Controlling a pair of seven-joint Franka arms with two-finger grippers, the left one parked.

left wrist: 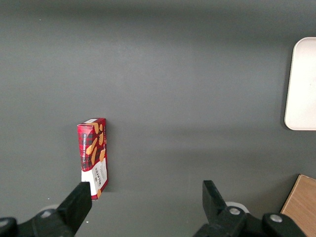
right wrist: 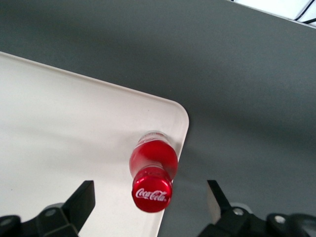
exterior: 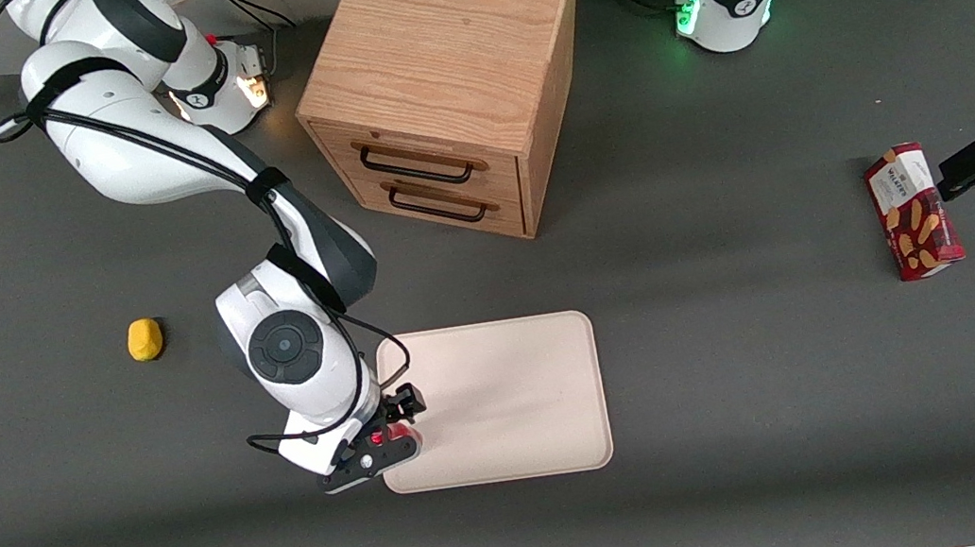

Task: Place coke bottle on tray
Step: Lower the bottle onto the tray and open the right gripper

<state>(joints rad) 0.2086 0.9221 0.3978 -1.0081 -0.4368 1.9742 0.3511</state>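
On the tray [right wrist: 74, 128], just inside a rounded corner at the working arm's end, the coke bottle [right wrist: 152, 180] stands upright. Gripper [right wrist: 150, 202] hangs above it, fingers apart, touching nothing. Placement looks done; only the arm's withdrawal remains.

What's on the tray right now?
Only the coke bottle, upright near the edge of the tray at the working arm's end. The gripper sits above it, fingers open and apart from it. In the front view the arm covers that edge.
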